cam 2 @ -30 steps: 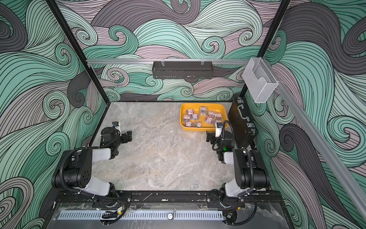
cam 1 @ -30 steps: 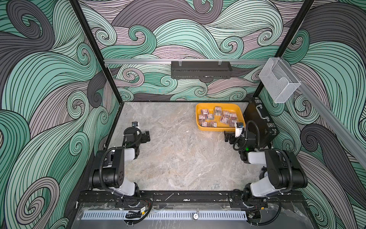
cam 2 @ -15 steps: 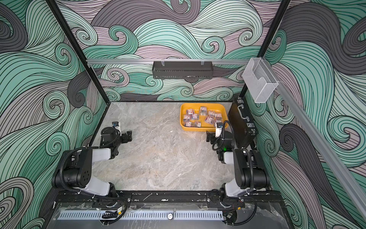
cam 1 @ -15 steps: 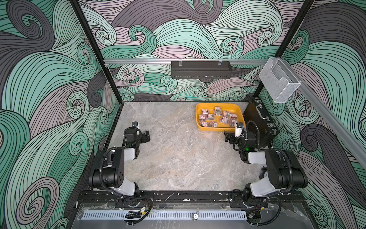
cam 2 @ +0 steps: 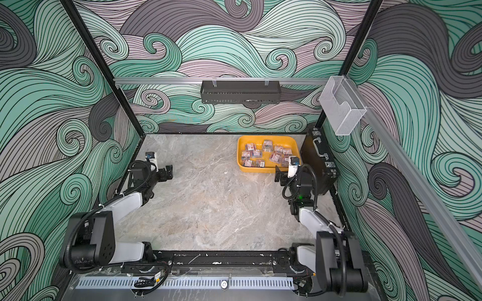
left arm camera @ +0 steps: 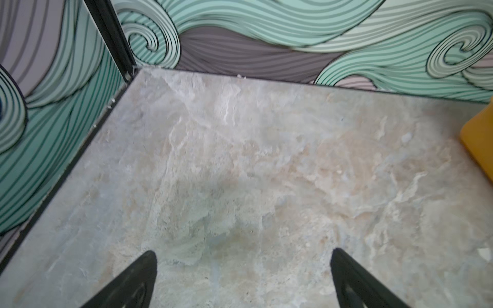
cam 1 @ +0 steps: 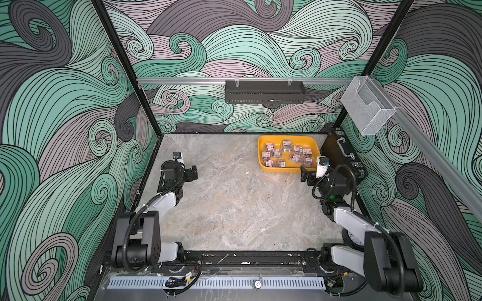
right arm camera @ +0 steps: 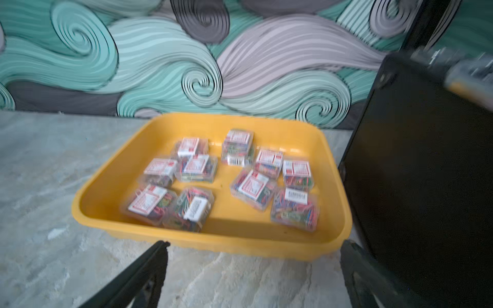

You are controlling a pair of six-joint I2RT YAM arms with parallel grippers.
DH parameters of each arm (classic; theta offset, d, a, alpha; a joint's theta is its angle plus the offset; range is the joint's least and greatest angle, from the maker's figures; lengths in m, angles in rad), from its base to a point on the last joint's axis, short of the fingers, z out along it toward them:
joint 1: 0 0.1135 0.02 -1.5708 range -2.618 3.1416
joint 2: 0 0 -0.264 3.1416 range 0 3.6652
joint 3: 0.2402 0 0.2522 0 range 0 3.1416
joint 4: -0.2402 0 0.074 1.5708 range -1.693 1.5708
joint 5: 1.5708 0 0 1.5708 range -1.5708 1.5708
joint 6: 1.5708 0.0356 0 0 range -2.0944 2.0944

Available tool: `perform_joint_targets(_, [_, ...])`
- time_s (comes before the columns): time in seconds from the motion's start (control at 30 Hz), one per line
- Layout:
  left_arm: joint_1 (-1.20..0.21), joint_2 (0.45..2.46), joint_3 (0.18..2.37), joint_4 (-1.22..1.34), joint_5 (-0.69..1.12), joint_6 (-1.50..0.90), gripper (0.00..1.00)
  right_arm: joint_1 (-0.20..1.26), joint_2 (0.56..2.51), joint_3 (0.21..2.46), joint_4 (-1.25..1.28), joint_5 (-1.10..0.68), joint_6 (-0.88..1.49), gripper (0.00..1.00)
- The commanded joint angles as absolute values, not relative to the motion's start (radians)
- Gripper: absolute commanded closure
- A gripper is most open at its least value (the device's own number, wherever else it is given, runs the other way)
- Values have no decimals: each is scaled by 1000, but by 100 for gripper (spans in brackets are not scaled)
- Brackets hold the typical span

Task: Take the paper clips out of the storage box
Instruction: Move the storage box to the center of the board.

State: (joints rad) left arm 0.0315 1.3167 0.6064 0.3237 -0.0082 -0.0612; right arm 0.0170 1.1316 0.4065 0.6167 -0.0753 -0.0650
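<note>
- As the right gripper [right arm camera: 254, 244] and left gripper [left arm camera: 243, 252] both stand open and empty, lift the right over the rim of the tray [right arm camera: 202, 240].
- Pinch one near clip box [right arm camera: 190, 208] squarely.

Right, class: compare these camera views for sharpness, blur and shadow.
Both top views: sharp, evenly lit, clip boxes tiny in the tray. Right wrist view: blurred, labels unreadable, the case smeared at its top. Left wrist view: slightly soft, a dim shadow on the table ahead of the left gripper.
</note>
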Motion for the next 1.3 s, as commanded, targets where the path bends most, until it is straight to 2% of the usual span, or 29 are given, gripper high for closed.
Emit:
perform_joint_targets(0.0, [-52, 1223, 675, 128, -111, -115, 1, 61, 993, 491, 386, -13, -31, 0])
perform_joint_targets(0.07, [-105, 1176, 739, 8, -136, -151, 1, 96, 928, 564, 250, 3, -28, 0])
perform_joint_targets(0.17, [-144, 1129, 839, -125, -27, -213, 1, 150, 861, 647, 118, 74, -30, 0])
perform_joint_targets(0.27, [-216, 1078, 885, -181, -78, -255, 1, 165, 837, 724, 4, 80, 18, 0])
perform_joint_targets(0.4, [-293, 990, 877, -174, -166, -276, 1, 182, 894, 817, -110, 44, 31, 0])
perform_joint_targets(0.53, [-313, 947, 901, -266, -217, -344, 1, 224, 998, 904, -192, 11, 47, 0])
perform_joint_targets(0.7, [-315, 933, 927, -393, -172, -439, 1, 301, 1141, 1021, -276, 17, 84, 2])
perform_joint_targets(0.9, [-317, 914, 897, -416, -152, -513, 2, 398, 1326, 1151, -330, 50, 175, 15])
perform_joint_targets(1.27, [-319, 972, 989, -535, -109, -504, 5, 512, 1707, 1389, -389, 163, 344, 36])
